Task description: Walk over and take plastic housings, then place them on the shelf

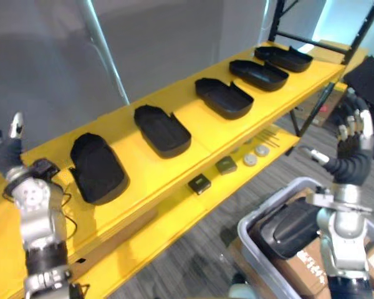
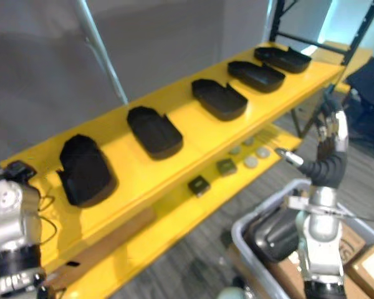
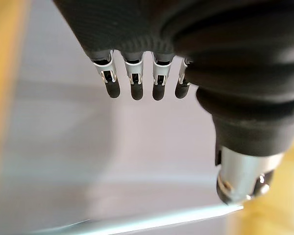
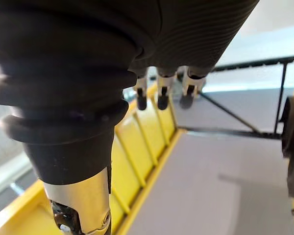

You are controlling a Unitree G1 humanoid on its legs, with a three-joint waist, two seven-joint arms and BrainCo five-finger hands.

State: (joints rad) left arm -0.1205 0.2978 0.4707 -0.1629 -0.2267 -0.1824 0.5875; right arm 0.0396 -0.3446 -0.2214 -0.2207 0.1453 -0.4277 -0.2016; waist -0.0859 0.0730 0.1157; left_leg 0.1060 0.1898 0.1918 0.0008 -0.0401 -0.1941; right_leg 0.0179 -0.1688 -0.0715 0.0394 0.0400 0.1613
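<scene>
Both hands are raised open and empty, the right over the bin, the left at the shelf's left end.

The right hand (image 1: 354, 138) is hovering with fingers spread, gripping nothing, over the grey plastic bin (image 1: 244, 232), where a black moulded plastic housing (image 1: 293, 227) is lying, probably the next pick. The left hand (image 1: 1, 149) is hovering at the near-left end, fingers straight, also empty. A row of five black housings (image 1: 224, 98) is sitting evenly spaced along the long yellow shelf (image 1: 193, 119), seemingly keeping each reachable from the front edge. Free room is showing left of the nearest housing (image 1: 98, 167); small grey parts (image 1: 255, 154) are occupying the lower level.
</scene>
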